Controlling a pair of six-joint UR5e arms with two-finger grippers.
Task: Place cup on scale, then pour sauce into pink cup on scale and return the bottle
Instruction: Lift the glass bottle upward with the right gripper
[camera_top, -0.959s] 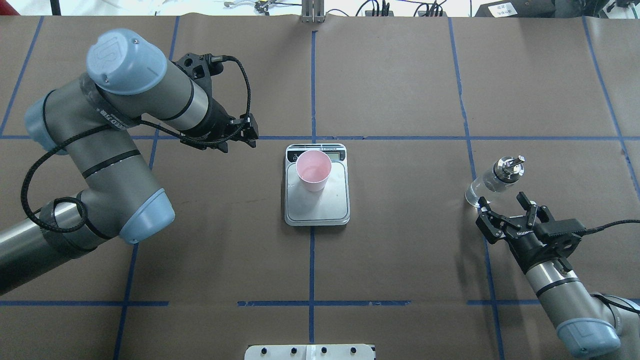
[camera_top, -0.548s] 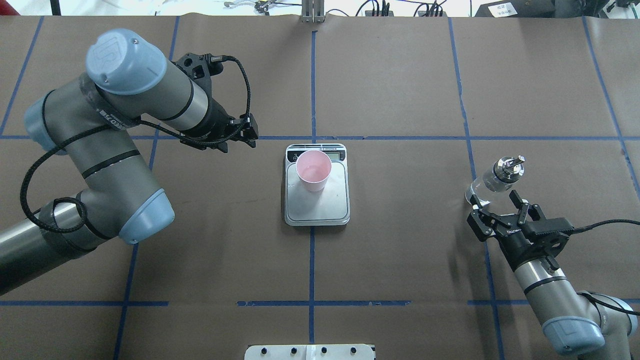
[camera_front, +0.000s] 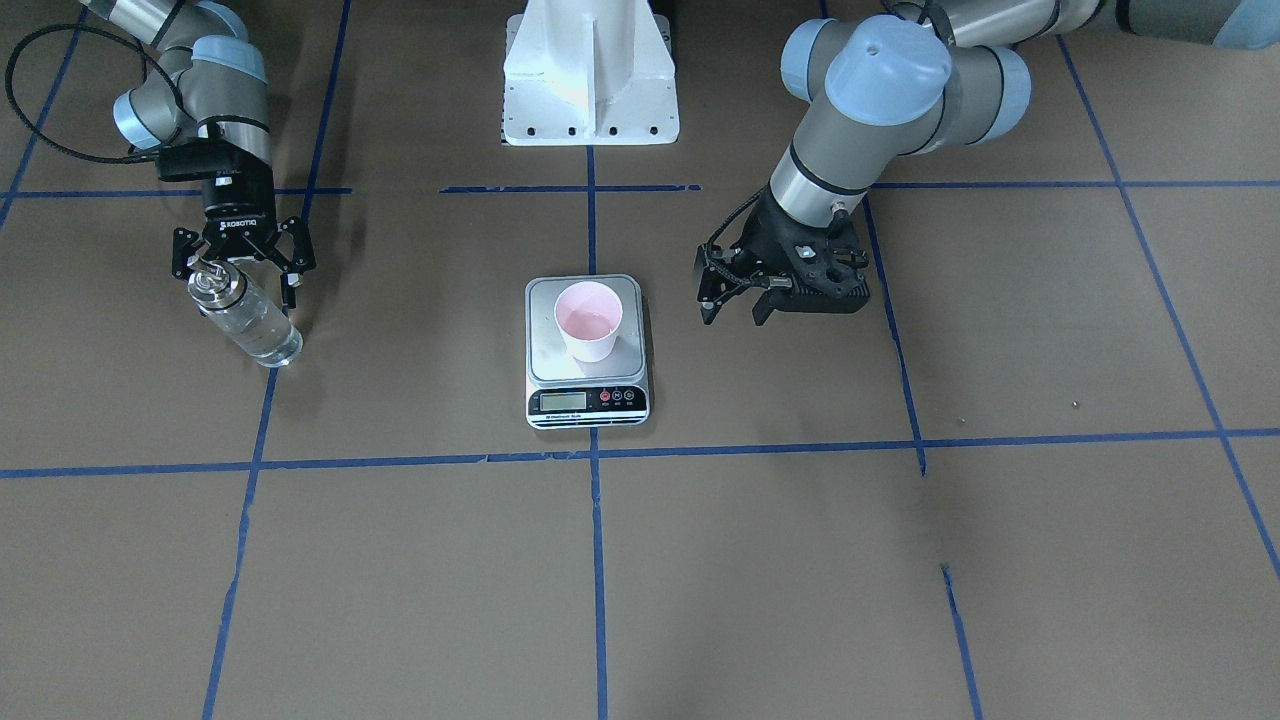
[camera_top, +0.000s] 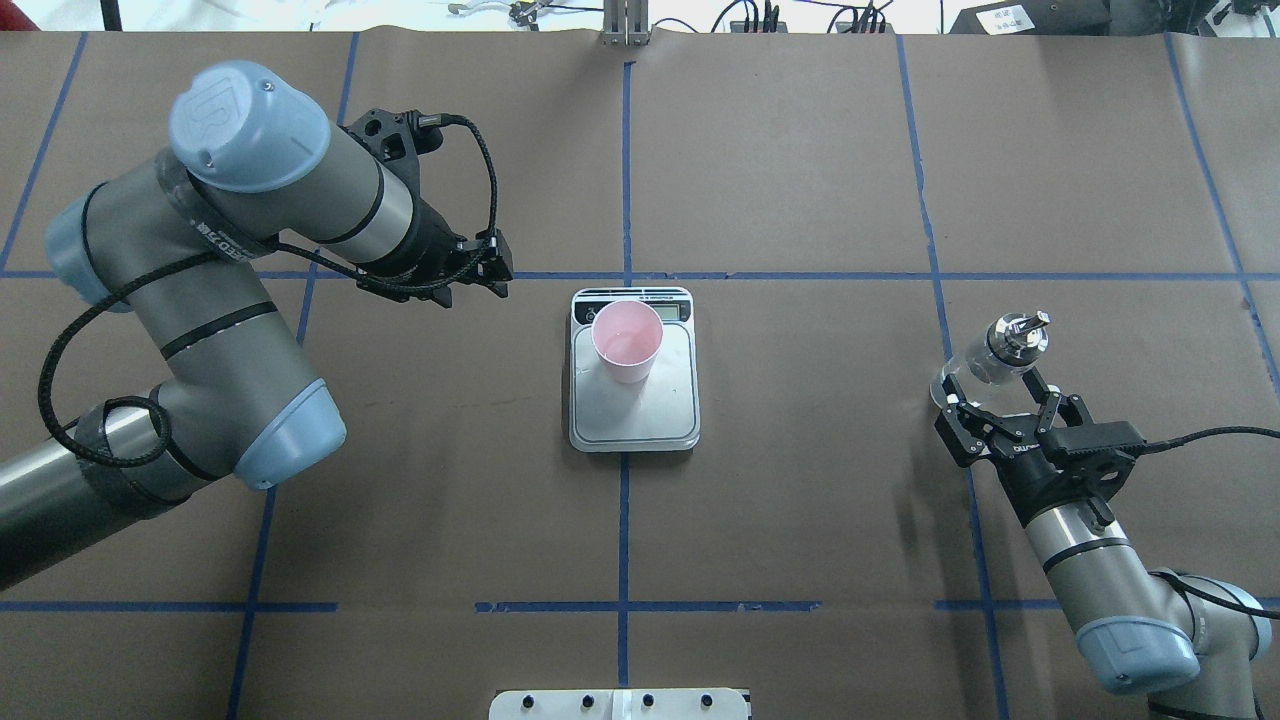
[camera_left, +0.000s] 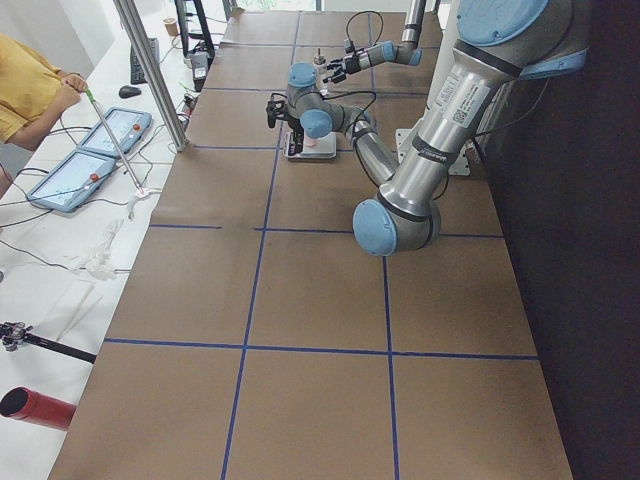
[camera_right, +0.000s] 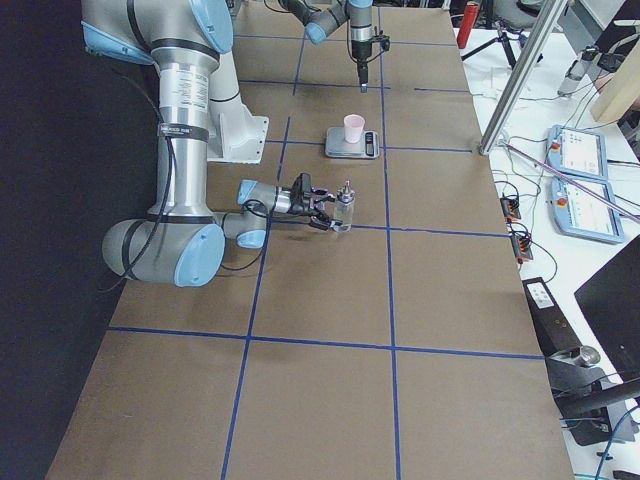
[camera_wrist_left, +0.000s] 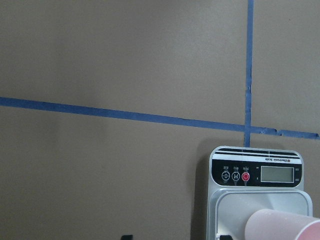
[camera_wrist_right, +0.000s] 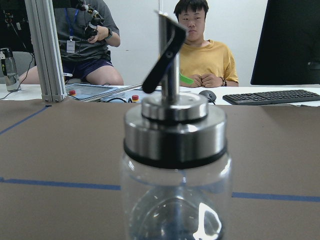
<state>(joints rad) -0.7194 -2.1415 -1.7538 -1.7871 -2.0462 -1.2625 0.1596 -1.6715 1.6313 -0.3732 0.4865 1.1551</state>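
- My left claw (camera_top: 492, 275) hangs just to the left of the scale (camera_top: 640, 415), near its display end. Its jaws are apart and hold nothing.
- In the middle of the table (camera_top: 800, 500) the flat scale lies with the pink cup (camera_top: 626, 340) standing upright on its steel platform, toward the display end. I judge that step done. I cannot tell whether the cup holds any liquid.
- Far to the right, well apart from the scale, the bottle (camera_top: 968, 368) stands upright on the table, so its long axis is vertical. A metal pourer cap (camera_top: 1017, 335) sits on top, and clear sauce (camera_front: 262, 338) shows through the glass.
- My right claw (camera_top: 997, 402) lies level on the side of the bottle nearest my base. Its jaws are wide apart, with one finger on each side of the glass.
- The bottle sits straight ahead of this claw, in the mouth of the jaws. My right wrist camera shows the cap centred and very close. I cannot tell whether the pads touch the glass.
- In my judgement, the right arm is by far the nearer one, so the bottle is its to take. The coming move turns on closing squarely across the upright body, below the cap, so the bottle does not tip.
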